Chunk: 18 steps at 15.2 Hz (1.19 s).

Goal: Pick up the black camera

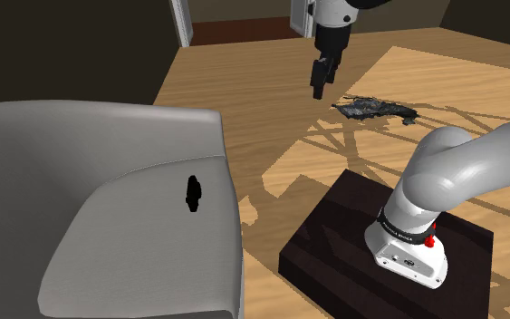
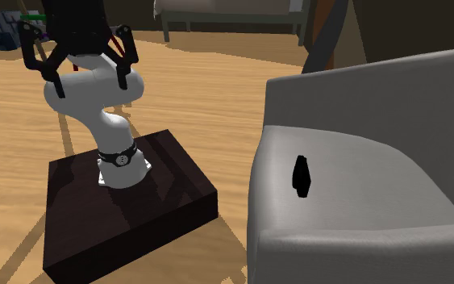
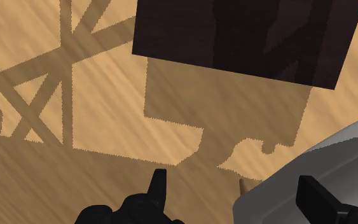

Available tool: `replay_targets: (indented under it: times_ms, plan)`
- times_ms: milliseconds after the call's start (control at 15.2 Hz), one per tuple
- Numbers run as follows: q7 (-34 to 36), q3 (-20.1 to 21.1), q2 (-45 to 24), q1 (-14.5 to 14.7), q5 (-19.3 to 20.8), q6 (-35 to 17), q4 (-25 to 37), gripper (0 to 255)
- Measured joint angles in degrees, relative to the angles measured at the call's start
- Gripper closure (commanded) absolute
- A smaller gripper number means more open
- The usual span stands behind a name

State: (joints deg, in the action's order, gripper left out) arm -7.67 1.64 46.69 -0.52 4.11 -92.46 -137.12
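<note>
A small black camera [image 1: 193, 192] lies on the seat of a grey armchair [image 1: 108, 145]; in the second exterior view the camera [image 2: 301, 175] sits toward the left edge of the armchair's [image 2: 362, 105] seat cushion. My gripper [image 1: 321, 86] hangs high over the wooden floor, well away from the chair and the camera. Seen from the second exterior camera, the gripper [image 2: 78, 68] has its fingers spread wide with nothing between them. In the wrist view the gripper [image 3: 238, 191] points down at the floor, its fingertips [image 3: 158, 184] apart, and a corner of the armchair [image 3: 311, 178] lies beside one of them.
The dark box stand [image 1: 389, 245] sits on the wooden floor beside the chair. A flat dark heap of clutter [image 1: 375, 109] lies on the floor beyond the gripper. A doorway and wall close off the far end, and furniture legs [image 2: 168, 28] stand behind.
</note>
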Motion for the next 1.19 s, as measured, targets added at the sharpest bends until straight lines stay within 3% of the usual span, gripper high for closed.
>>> replay_targets:
  times_ms: [198,594,1188]
  plan:
    - [2.4,1.6,-1.0,0.2,-1.1,-1.1,-0.3,0]
    - [14.2,9.1,-5.2,1.1,-6.3,-6.7,-2.2,0]
    - [32.4,20.4,-18.9,0.5,-10.5,-16.1,2.1,0]
